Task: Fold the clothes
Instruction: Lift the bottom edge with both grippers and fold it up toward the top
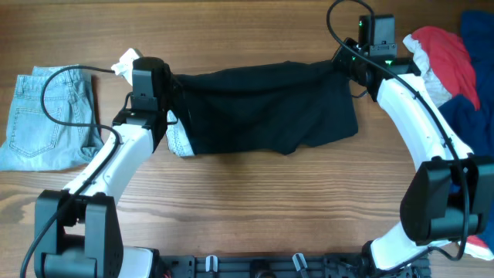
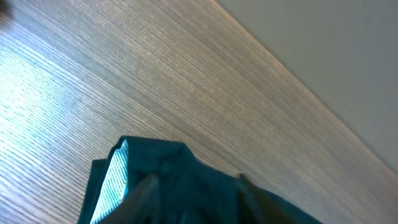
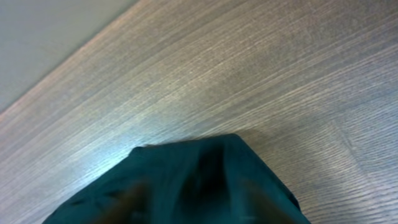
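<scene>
Black shorts (image 1: 262, 108) with a white mesh lining lie spread across the middle of the wooden table. My left gripper (image 1: 171, 83) is opening over their left corner and my right gripper (image 1: 340, 62) is opening over their right corner. Neither holds the top edge, and the lower part rests on the table. In the left wrist view the dark cloth (image 2: 186, 186) with pale mesh fills the bottom and lies beneath the fingers. In the right wrist view the dark cloth (image 3: 199, 180) also lies beneath the fingers.
Folded light-blue denim shorts (image 1: 46, 116) lie at the far left. A pile of red, white and blue clothes (image 1: 451, 69) lies at the far right. A white crumpled item (image 1: 125, 62) shows behind my left arm.
</scene>
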